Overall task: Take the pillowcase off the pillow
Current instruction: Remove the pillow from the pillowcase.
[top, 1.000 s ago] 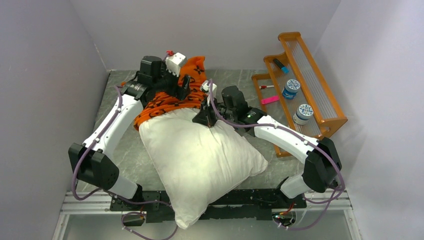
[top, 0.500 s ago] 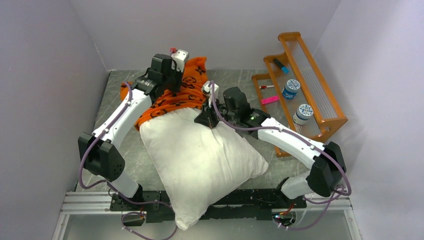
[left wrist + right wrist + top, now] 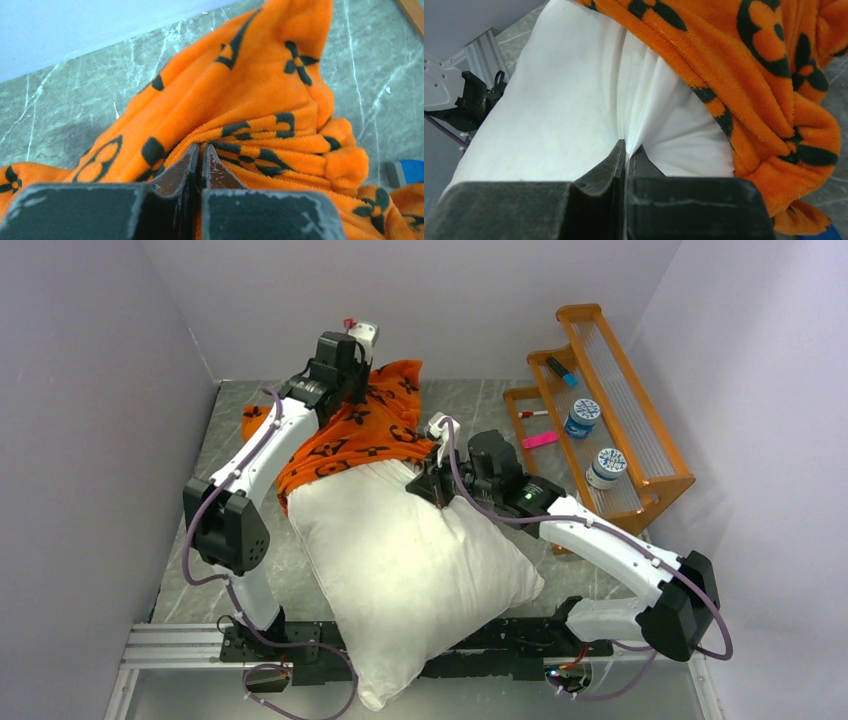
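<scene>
The bright orange plush pillowcase with dark brown monogram motifs (image 3: 350, 435) covers only the far end of the plump white pillow (image 3: 410, 560). The pillow's long axis runs near-to-far across the grey marble worktop (image 3: 225, 430). Beyond that end, the left gripper (image 3: 201, 150) has its jaws closed on a fold of the cover. The right gripper (image 3: 625, 148) pinches white fabric just short of the hem. Removal likely needs a pull away along that axis; how much pillow lies inside is hidden.
</scene>
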